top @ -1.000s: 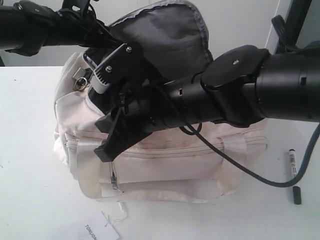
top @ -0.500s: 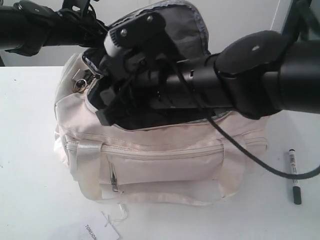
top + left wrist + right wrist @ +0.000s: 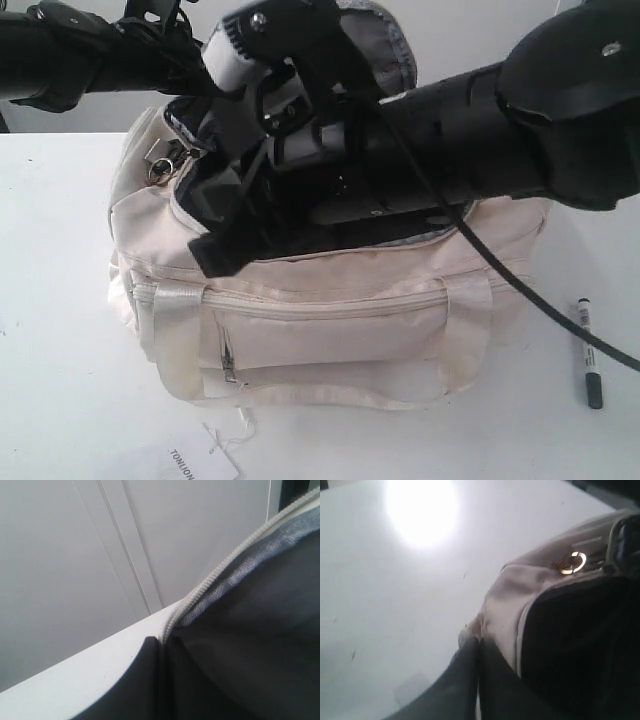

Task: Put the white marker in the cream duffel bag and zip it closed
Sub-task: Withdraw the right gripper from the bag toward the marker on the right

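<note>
Paper tag [image 3: 206, 461], white with dark print, lies nearest me on the white table [image 3: 60, 330], at seven o'clock from the cream duffel bag [image 3: 330, 335]. The bag is soft, slumped fabric with pale webbing handles and a zipped front pocket [image 3: 320, 350]. The white marker [image 3: 586, 320] lies flat on the table at four o'clock from the bag, outside it and apart from it, with its dark cap toward me.

The bag's main mouth gapes open. I can see only dark lining inside, because my right arm [image 3: 480, 130] crosses over it from three o'clock and blocks most of the view. The right gripper [image 3: 215, 258] hangs at the mouth's nine o'clock end. In the right wrist view its fingers [image 3: 462, 685] are pinched together on nothing I can see, near the gold ring pull [image 3: 572, 562].

Farther back, the grey-lined flap [image 3: 385, 45] stands upright. The left gripper [image 3: 161, 641] is clenched on that flap's toothed zip edge [image 3: 225, 565], and the left arm [image 3: 80, 50] reaches in from ten o'clock before a plain pale wall.
</note>
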{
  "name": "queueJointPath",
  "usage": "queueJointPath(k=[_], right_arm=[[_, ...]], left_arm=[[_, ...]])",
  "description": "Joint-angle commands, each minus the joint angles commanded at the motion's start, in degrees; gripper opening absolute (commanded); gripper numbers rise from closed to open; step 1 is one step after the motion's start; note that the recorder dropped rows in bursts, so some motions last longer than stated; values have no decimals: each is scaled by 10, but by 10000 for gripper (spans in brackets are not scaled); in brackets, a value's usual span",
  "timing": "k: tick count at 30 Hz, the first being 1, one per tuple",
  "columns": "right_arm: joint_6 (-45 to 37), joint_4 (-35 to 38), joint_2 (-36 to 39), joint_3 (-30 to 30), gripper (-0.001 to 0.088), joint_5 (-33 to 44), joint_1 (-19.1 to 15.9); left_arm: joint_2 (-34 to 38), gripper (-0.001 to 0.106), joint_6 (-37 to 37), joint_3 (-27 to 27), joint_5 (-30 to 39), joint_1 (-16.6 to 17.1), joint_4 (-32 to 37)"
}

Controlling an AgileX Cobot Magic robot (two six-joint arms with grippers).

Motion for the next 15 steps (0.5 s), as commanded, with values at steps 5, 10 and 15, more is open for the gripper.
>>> queueJointPath(k=[5,10,15], right_arm=[[240,-232,-14,-39,0,101,-54],[271,-257,-22,-39,0,165,-127],[308,-254,-24,-39,0,171,-183]], left_arm=[[0,0,0,0,0,0,0],[0,0,0,0,0,0,0],[0,0,0,0,0,0,0]])
